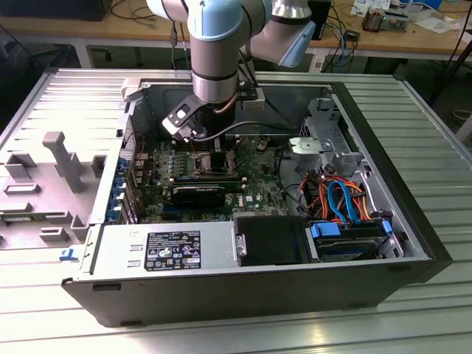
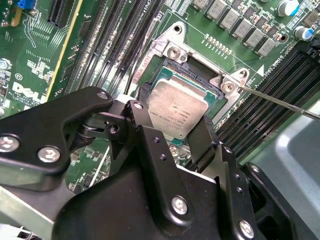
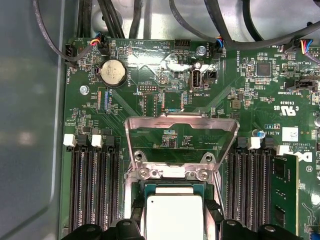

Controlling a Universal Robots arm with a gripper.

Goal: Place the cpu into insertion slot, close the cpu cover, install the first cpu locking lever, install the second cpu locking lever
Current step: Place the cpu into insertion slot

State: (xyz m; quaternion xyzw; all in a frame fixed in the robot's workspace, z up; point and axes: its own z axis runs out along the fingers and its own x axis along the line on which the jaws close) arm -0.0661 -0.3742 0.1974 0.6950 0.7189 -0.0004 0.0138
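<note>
You are on the first step, and it is not clearly finished. In the exterior view the arm reaches down into the open computer case [image 1: 413, 243], with the gripper [image 1: 214, 147] low over the green board [image 1: 258, 184]. In the second wrist view the gripper [image 2: 175, 117] is clamped on the cpu [image 2: 177, 110]: its black fingers [image 2: 206, 137] press against two opposite edges of the chip. The cpu sits squarely inside the silver rim of the insertion slot [image 2: 197, 67], level with it as far as you can see. Whether it is fully seated on the contacts you cannot tell from here. In the first wrist view the cpu [image 3: 172, 215] lies just below the hinge, and the cpu cover [image 3: 180, 119] is swung back, with the board visible through its window. So closing the cover is not yet done. A thin metal rod [image 2: 280, 102], which looks like one locking lever, angles away from the corner of the slot, unlatched. The other lever is not clear enough to place. By that reading the release, the cover and both levers are left.
</note>
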